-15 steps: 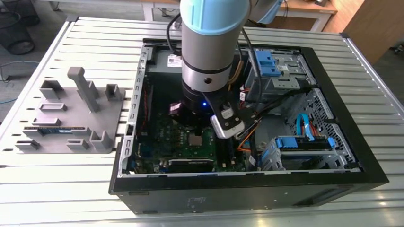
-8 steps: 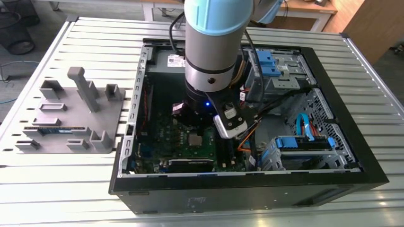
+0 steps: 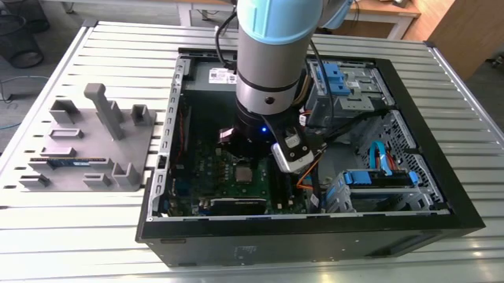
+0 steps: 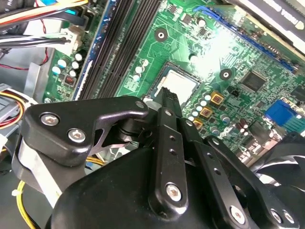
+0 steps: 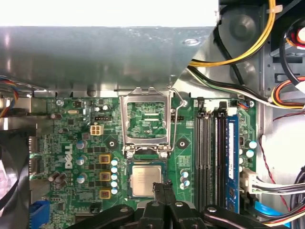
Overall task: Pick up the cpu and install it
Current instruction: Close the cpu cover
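Observation:
The cpu [image 5: 144, 179], a square chip with a silver metal top, lies flat in the socket of the green motherboard [image 5: 78, 143] inside the open computer case [image 3: 441, 194]. In the exterior view the cpu [image 3: 244, 174] shows just below the arm's wrist. My gripper [image 5: 162, 186] hangs over the chip's edge, its two black fingers pressed together with nothing between them. In the second wrist view the fingertips [image 4: 167, 95] stand right in front of the cpu [image 4: 180, 82]. The silver hinged frame [image 5: 145, 119] stands swung open beside the socket.
Black memory slots [image 5: 213, 157] and a blue memory stick run along one side of the socket. Bundles of yellow, black and white cables [image 5: 238, 57] lie near the case wall. Blue-latched drive cages [image 3: 378, 180] fill the case's right part. A grey fixture [image 3: 87, 147] with a memory stick sits at the exterior view's left.

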`<act>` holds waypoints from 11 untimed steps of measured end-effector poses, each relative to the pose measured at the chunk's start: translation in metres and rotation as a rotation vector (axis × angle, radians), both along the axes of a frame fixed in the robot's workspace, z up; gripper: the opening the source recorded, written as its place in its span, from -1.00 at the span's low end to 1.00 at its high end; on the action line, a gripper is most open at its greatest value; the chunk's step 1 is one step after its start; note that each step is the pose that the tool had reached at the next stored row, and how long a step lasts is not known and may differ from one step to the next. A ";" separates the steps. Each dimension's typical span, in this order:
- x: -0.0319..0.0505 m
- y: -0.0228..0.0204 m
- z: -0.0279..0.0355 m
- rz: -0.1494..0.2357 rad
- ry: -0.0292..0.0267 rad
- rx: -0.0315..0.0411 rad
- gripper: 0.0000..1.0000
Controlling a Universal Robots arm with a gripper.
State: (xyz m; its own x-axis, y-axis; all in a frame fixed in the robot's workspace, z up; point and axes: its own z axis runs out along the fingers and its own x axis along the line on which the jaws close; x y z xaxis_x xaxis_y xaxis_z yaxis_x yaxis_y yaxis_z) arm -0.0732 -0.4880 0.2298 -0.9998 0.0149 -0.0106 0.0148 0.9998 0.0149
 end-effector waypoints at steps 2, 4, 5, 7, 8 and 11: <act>0.0020 0.0002 0.0000 0.000 0.0000 0.0000 -0.79; 0.0044 0.0003 0.0000 0.000 0.0000 -0.0001 -0.79; 0.0055 0.0005 0.0000 0.000 0.0000 -0.0001 -0.79; 0.0079 0.0008 -0.0001 0.000 0.0000 0.0000 -0.79; 0.0089 0.0011 -0.0001 0.000 0.0000 0.0000 -0.79; 0.0109 0.0030 -0.0002 0.000 0.0000 0.0000 -0.79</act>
